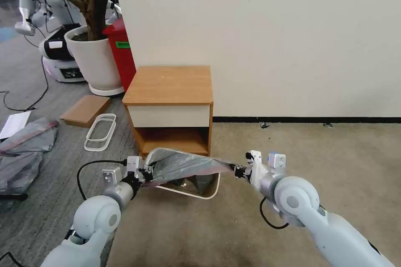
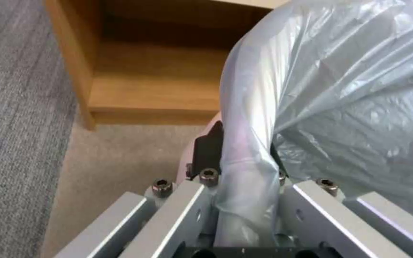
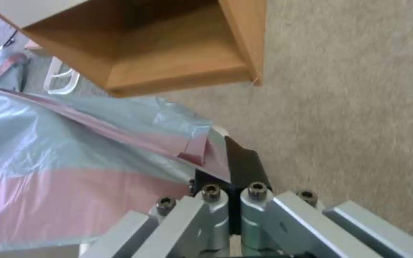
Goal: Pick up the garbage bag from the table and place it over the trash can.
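You hold garbage bag [image 1: 184, 164] stretched left-right: left gripper [image 1: 144, 174], right gripper [image 1: 239, 171] both pinching edges. Trash can [image 1: 209, 194] just below, maybe slightly far.

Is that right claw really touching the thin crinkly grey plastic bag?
Touching: in the right wrist view the right gripper pinches the bag's pinkish edge between its shut black fingers.

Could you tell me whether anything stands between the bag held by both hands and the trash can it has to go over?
Nothing visible does. The left hand and right hand hold the bag stretched directly above the trash can on the carpet.
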